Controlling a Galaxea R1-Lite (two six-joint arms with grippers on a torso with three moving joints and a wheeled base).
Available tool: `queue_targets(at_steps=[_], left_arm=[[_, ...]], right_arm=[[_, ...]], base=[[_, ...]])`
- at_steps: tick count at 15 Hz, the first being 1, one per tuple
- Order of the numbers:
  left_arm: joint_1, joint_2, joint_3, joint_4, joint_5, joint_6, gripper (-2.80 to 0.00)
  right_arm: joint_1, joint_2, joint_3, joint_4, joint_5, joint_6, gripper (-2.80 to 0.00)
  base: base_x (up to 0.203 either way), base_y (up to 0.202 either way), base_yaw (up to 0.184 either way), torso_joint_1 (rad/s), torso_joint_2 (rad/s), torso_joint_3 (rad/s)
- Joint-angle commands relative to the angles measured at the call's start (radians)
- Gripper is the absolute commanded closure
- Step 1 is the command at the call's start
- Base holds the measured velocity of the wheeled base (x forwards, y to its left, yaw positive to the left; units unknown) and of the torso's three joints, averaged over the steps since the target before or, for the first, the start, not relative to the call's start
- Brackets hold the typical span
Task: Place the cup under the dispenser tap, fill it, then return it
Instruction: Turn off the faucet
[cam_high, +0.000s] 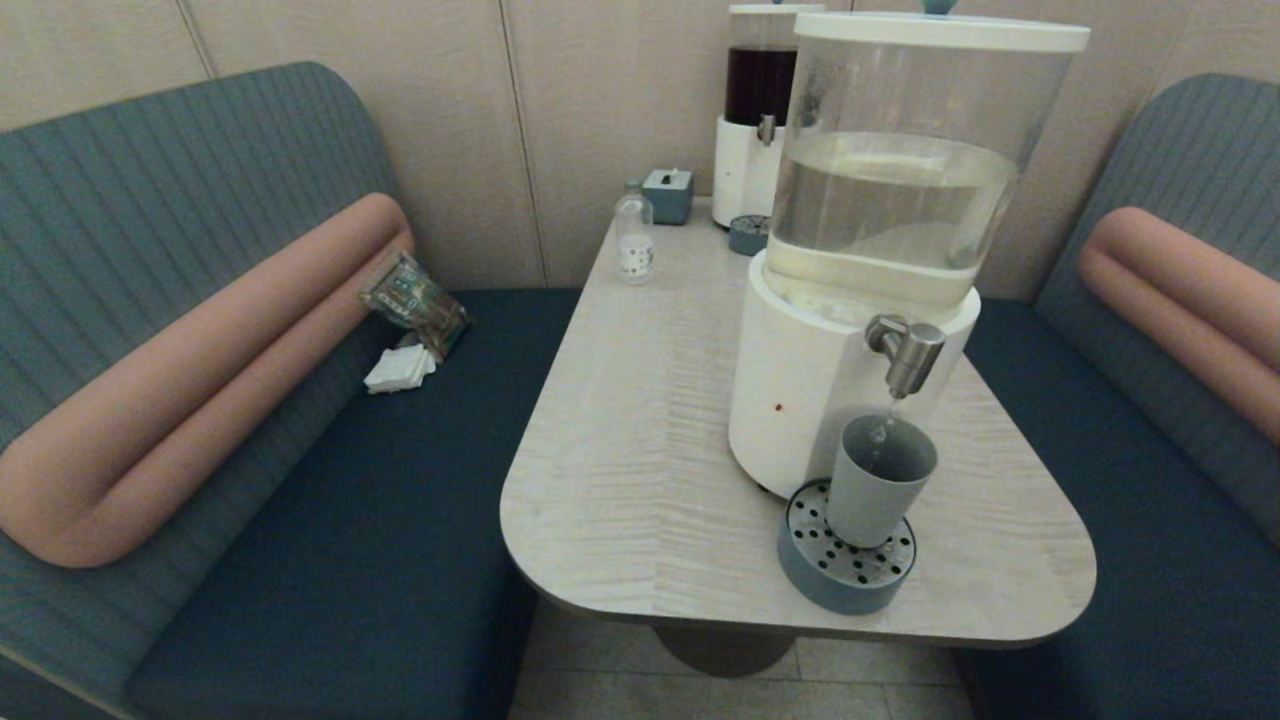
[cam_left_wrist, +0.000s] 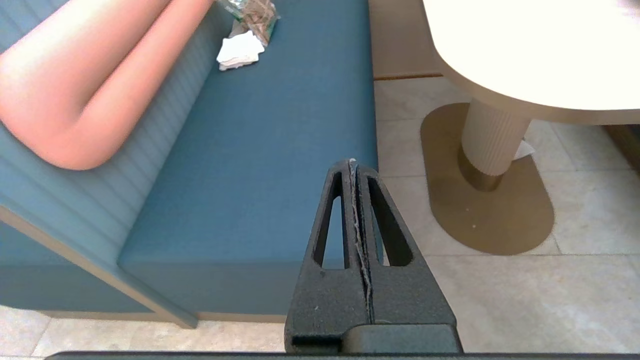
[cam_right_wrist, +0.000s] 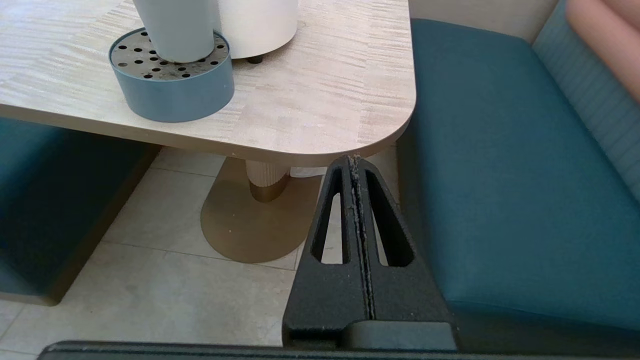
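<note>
The grey-blue cup (cam_high: 877, 482) stands upright on the round perforated drip tray (cam_high: 845, 560), directly below the brushed-steel dispenser tap (cam_high: 907, 353) of the big clear-tank dispenser (cam_high: 880, 200). A thin stream of liquid falls from the tap into the cup. Its lower part (cam_right_wrist: 176, 27) also shows in the right wrist view, on the tray (cam_right_wrist: 172, 82). Neither arm appears in the head view. My right gripper (cam_right_wrist: 354, 160) is shut and empty, below the table's near right corner. My left gripper (cam_left_wrist: 352, 162) is shut and empty, low beside the left bench.
A dark-liquid dispenser (cam_high: 757, 110), its small drip tray (cam_high: 748, 234), a tissue box (cam_high: 668, 195) and a small bottle (cam_high: 633, 232) stand at the table's far end. A snack bag (cam_high: 415, 300) and napkins (cam_high: 400, 368) lie on the left bench. The table pedestal (cam_right_wrist: 267, 181) is under the top.
</note>
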Motion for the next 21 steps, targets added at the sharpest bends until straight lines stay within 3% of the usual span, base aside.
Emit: queue_targets(at_steps=[1, 5, 6, 8, 9, 12, 14, 16, 18, 19, 21], left_arm=[[0.0, 0.001, -0.002, 0.011, -0.003, 0.021, 0.0], [0.0, 0.001, -0.025, 0.0, -0.024, 0.016, 0.0], [0.0, 0.005, -0.081, 0.011, -0.042, 0.015, 0.0], [0.0, 0.087, -0.309, 0.052, -0.11, 0.0, 0.0], [0.0, 0.176, -0.437, 0.066, -0.136, -0.039, 0.0], [-0.001, 0.59, -0.93, 0.093, -0.182, -0.296, 0.0], [-0.004, 0.864, -1.156, 0.108, -0.24, -0.473, 0.0], [-0.028, 1.078, -1.273, 0.116, -0.399, -0.61, 0.0], [-0.128, 1.247, -1.346, 0.09, -0.555, -0.788, 0.0], [-0.195, 1.315, -1.36, 0.022, -0.594, -0.906, 0.0], [-0.283, 1.412, -1.342, -0.28, -0.632, -1.184, 0.0]], right_arm=[[0.0, 0.002, 0.0, 0.0, -0.001, 0.002, 0.0], [0.0, -0.001, 0.004, -0.005, 0.0, 0.01, 0.0], [0.0, -0.001, 0.003, -0.005, 0.0, 0.01, 0.0], [0.0, -0.001, 0.003, -0.005, 0.0, 0.01, 0.0], [0.0, -0.001, 0.003, -0.005, 0.0, 0.01, 0.0], [0.0, -0.001, 0.003, -0.005, 0.0, 0.01, 0.0], [0.0, 0.0, 0.003, -0.005, 0.0, 0.01, 0.0], [0.001, -0.001, 0.003, -0.005, 0.0, 0.01, 0.0], [0.0, -0.001, 0.003, -0.005, 0.0, 0.01, 0.0], [0.0, -0.001, 0.003, -0.006, 0.0, 0.01, 0.0], [0.0, -0.001, 0.005, -0.005, 0.0, 0.01, 0.0]], base=[[0.0, 0.0, 0.0, 0.0, 0.0, 0.0], [0.0, 0.0, 0.0, 0.0, 0.0, 0.0], [0.0, 0.0, 0.0, 0.0, 0.0, 0.0], [0.0, 0.0, 0.0, 0.0, 0.0, 0.0], [0.0, 0.0, 0.0, 0.0, 0.0, 0.0], [0.0, 0.0, 0.0, 0.0, 0.0, 0.0], [0.0, 0.0, 0.0, 0.0, 0.0, 0.0], [0.0, 0.0, 0.0, 0.0, 0.0, 0.0], [0.0, 0.0, 0.0, 0.0, 0.0, 0.0], [0.0, 0.0, 0.0, 0.0, 0.0, 0.0], [0.0, 0.0, 0.0, 0.0, 0.0, 0.0]])
